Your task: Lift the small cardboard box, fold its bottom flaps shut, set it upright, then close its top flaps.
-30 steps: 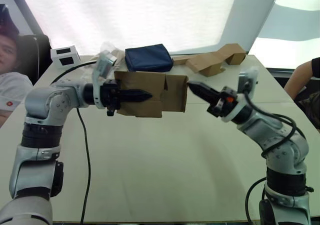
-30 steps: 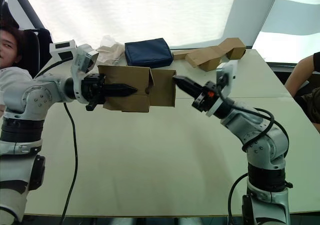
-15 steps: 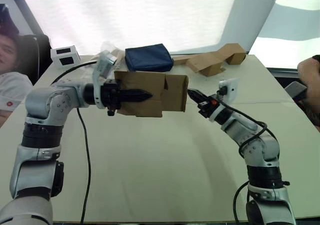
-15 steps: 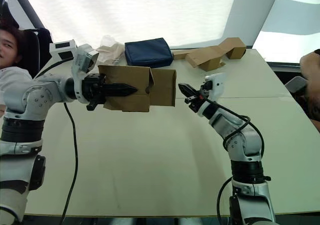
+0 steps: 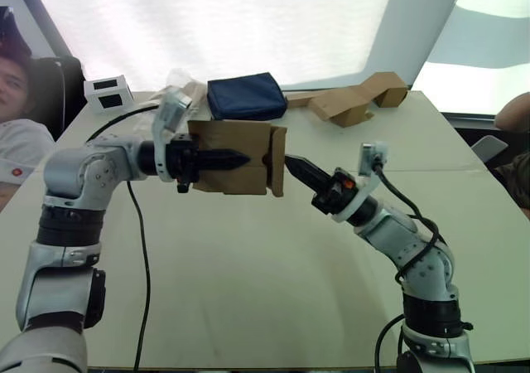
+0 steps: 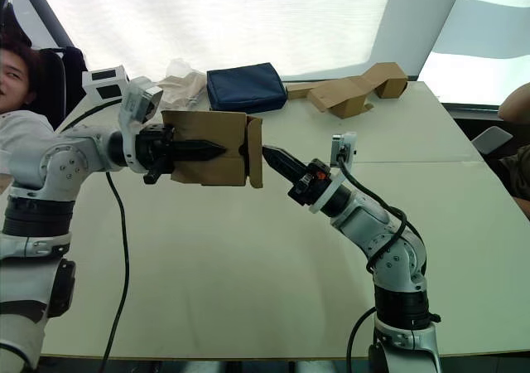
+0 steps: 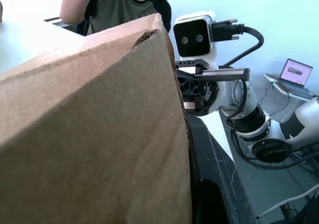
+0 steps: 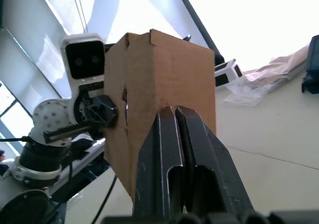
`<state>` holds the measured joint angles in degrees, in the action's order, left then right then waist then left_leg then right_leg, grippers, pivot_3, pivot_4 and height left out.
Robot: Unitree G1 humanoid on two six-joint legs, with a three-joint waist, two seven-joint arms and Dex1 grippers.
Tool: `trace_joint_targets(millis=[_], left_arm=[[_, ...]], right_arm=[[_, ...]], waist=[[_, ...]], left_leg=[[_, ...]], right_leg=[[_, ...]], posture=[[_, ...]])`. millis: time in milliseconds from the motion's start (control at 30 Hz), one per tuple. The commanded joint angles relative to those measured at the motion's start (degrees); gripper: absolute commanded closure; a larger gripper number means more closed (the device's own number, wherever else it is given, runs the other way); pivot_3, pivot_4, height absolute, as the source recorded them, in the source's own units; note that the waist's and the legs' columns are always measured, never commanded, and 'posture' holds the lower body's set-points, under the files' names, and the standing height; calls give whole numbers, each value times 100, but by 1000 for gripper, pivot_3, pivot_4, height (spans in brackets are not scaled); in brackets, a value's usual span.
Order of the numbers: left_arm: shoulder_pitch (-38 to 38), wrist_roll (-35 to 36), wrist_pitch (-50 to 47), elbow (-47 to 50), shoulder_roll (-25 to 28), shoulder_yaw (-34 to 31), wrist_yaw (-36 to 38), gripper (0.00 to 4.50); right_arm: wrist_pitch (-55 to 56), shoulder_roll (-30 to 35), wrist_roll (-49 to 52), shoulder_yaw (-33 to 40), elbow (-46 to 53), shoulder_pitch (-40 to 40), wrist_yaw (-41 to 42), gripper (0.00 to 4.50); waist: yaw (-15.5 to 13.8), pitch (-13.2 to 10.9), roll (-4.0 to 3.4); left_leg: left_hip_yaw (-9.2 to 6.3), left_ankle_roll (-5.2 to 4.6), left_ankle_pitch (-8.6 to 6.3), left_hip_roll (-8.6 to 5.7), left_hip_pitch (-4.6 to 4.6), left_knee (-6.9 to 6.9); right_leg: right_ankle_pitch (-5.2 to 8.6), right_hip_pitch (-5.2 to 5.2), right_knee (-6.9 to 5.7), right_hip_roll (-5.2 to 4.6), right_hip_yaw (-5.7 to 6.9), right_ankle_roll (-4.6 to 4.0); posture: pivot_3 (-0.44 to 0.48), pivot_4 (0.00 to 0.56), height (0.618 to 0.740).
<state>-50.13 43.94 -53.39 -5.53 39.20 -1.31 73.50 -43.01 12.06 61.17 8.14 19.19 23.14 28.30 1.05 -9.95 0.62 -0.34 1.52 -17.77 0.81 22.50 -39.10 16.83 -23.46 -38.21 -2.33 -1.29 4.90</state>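
Held in the air above the worktop (image 5: 273,265), the small cardboard box (image 5: 232,167), lying on its side between the two arms. Left gripper (image 5: 240,158) clamped on the box's wall, one black finger lying flat along the near face (the other hidden behind the cardboard, as the left wrist view suggests). Right gripper (image 5: 291,164) with its two fingers pressed together, holding nothing, tip just at the box's right end and touching or nearly touching the flap (image 5: 277,162) there. That flap turned edge-on across the open end, roughly at right angles to the long face. In the right wrist view, closed fingers (image 8: 172,149) straight in front of the box's brown end, the left arm's wrist camera beside it.

Behind the box on the worktop: a dark blue pouch (image 5: 246,96), crumpled clear plastic (image 6: 182,80), a white box with black panels (image 5: 108,92) and larger folded cardboard pieces (image 5: 356,99) well to the right. A person (image 5: 15,99) seated at the far left edge.
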Motion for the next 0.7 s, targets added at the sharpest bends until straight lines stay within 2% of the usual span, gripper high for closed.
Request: trace_joint_targets(millis=[33, 200, 700], left_arm=[[-47, 68, 28, 173, 26, -146, -51, 4500], [-16, 140, -7, 202, 13, -188, -121, 4500], [-109, 205, -26, 86, -74, -253, -249, 4500]], right_arm=[[28, -236, 623, 153, 145, 21, -92, 3802], [23, -339, 824, 106, 16, -99, -157, 1747], [266, -858, 843, -6, -218, -493, -260, 1747]], waist=[[-2, 0, 0], [-2, 0, 0], [5, 0, 0]], left_leg=[[0, 0, 0, 0, 0, 0], [0, 0, 0, 0, 0, 0], [0, 0, 0, 0, 0, 1]], right_leg=[[0, 0, 0, 0, 0, 0], [0, 0, 1, -1, 0, 0], [0, 0, 0, 1, 0, 0]], posture=[[0, 150, 740], [0, 150, 740], [0, 150, 740]])
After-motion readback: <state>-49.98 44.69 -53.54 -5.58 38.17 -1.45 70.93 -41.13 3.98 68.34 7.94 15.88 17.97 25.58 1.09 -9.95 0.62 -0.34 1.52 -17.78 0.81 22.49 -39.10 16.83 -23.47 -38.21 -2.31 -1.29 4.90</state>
